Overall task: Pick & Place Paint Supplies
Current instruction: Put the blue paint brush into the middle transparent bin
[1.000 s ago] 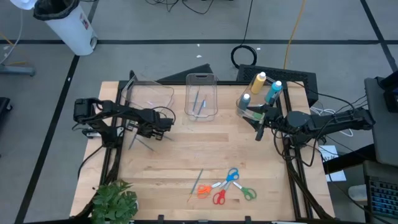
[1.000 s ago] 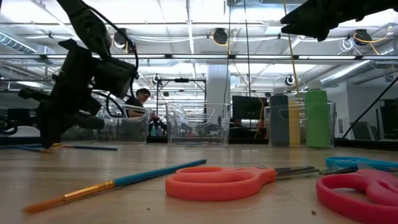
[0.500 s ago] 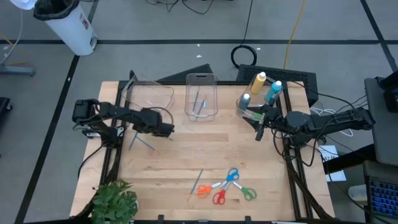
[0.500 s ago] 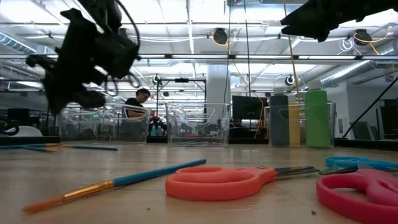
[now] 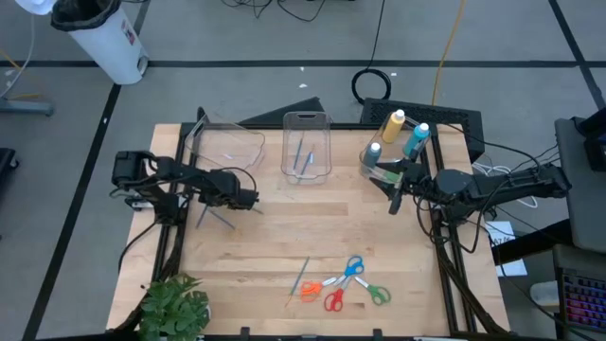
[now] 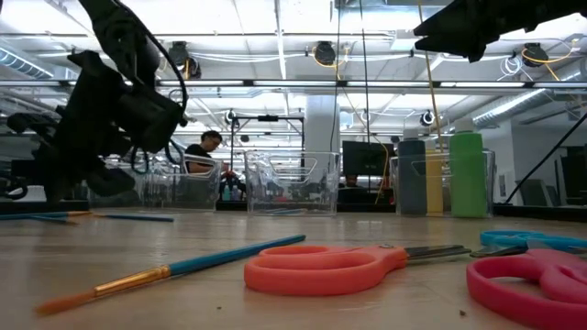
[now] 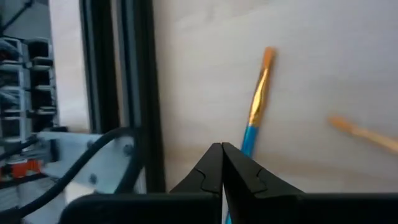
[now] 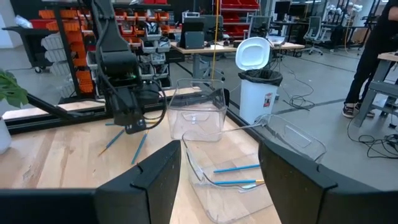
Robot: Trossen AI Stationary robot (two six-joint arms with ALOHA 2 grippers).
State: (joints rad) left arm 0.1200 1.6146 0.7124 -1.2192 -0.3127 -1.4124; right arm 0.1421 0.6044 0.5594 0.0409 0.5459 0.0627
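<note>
While left gripper (image 5: 254, 198) hangs closed, empty, middle bin (image 5: 306, 142) beyond holds brushes (image 5: 303, 156); right gripper (image 5: 395, 196) wide, empty, beside bottle bin (image 5: 379, 173).

Open wood runs across the middle of the table (image 5: 284, 237), nothing standing between the two arms there. Far edge is crowded: three clear bins (image 5: 306, 144) in a row, the right one packed with paint bottles (image 5: 413, 140). The right gripper (image 5: 396, 194), jaws apart, hangs just beside that bin's near side. On the left, the left gripper (image 5: 254, 199) sits pinched shut low over two brushes (image 5: 216, 214) lying on the wood. Near edge: scissors (image 5: 345, 284) and a brush (image 5: 298, 281) clutter the centre-right, and a leafy plant (image 5: 175, 308) blocks the near-left corner.
</note>
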